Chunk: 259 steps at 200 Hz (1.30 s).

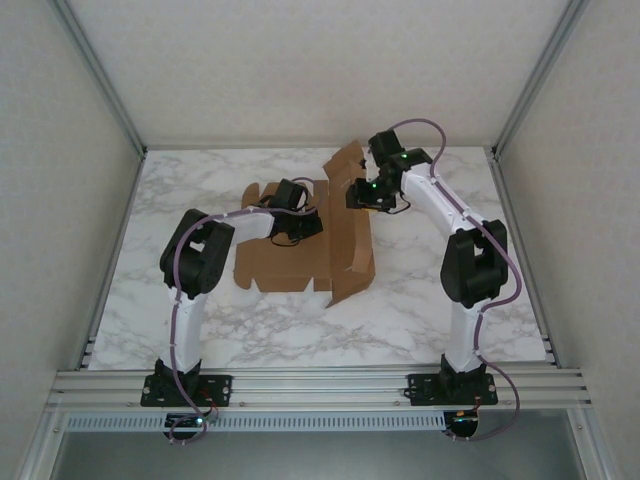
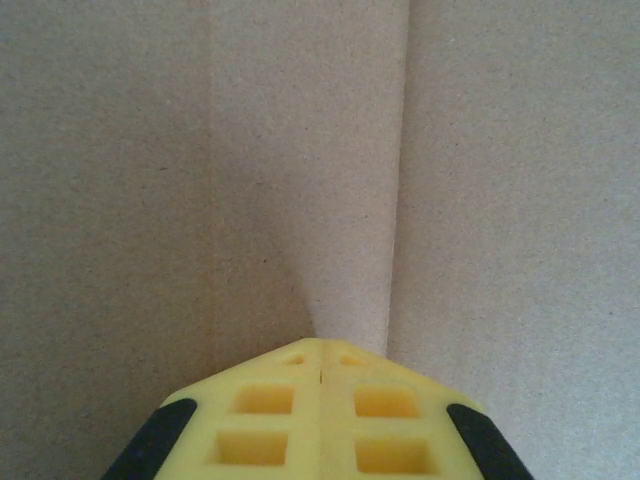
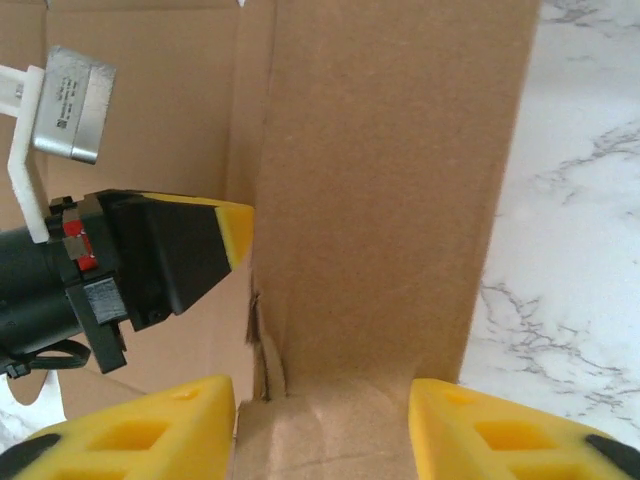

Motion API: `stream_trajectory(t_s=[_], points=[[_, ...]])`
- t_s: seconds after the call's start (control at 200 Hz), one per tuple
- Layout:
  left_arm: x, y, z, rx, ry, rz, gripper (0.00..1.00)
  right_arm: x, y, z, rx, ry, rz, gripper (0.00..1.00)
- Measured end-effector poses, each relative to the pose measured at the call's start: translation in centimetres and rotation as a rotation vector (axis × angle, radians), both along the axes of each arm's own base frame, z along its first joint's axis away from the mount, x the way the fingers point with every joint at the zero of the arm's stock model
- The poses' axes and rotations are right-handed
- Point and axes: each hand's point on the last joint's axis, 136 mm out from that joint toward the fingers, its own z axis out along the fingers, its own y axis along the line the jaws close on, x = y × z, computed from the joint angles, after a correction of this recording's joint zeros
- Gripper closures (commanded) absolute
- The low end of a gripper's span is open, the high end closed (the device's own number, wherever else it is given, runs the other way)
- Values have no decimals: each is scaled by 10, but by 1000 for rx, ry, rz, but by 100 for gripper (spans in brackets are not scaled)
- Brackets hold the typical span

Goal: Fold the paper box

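The paper box (image 1: 300, 262) is lying half-folded at the middle of the desk (image 1: 420, 310). The left gripper (image 2: 322, 345), fingers pinched together, is pointing at its flat panel. The right gripper (image 3: 322, 395), jaws parted, is straddling a raised flap.

Bare marble table (image 1: 430, 300) right of and in front of the paper box (image 1: 280, 262): clear passage. Over the box's flat panel, the closed left gripper (image 2: 320, 350) obstructs. The box's raised right wall (image 1: 352, 240) stands between the parted fingers of the right gripper (image 3: 322, 405).
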Motion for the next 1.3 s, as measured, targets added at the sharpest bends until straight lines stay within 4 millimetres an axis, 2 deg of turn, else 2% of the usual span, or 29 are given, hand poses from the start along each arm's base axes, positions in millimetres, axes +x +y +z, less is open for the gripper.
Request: stream_trajectory(t_s=[0.165, 0.41, 0.751, 0.981, 1.297], points=[[0, 0, 0, 0, -2, 1, 100, 2, 5, 2, 54, -8, 11, 48], [2, 3, -1, -3, -8, 10, 100, 6, 23, 14, 180, -47, 35, 47], [6, 6, -1, -40, -13, 22, 100, 2, 73, 39, 501, -73, 122, 47], [5, 7, -2, -74, -7, 26, 100, -6, 108, 40, 568, -92, 199, 48], [5, 12, -1, -90, -13, 38, 100, -7, 113, 39, 575, -96, 212, 48]])
